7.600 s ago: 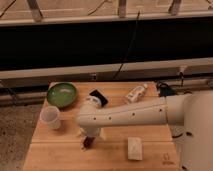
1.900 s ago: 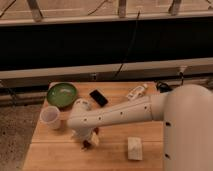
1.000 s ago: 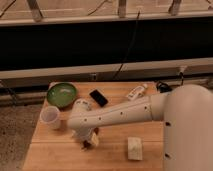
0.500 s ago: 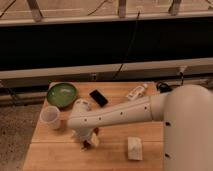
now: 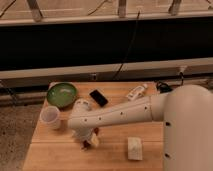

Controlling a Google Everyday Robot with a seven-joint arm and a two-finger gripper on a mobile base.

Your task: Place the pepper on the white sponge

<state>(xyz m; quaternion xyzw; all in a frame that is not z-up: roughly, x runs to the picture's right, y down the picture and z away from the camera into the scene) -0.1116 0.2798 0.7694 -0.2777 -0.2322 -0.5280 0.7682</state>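
Wooden surface (image 5: 115,155), light slats. Gripper (image 5: 90,141): lowered at front-left centre of the surface, jaws spread, tips down around the pepper (image 5: 88,145), a small dark red item lying on the wood directly beneath; no firm pinch visible. White sponge (image 5: 134,148): pale block, front right, well apart from the pepper. Green bowl (image 5: 62,94): rear left. Translucent white cup (image 5: 50,117): left edge, just beside the arm's wrist. Black phone (image 5: 98,97): rear centre. White bottle (image 5: 136,92): lying on its side, rear right.
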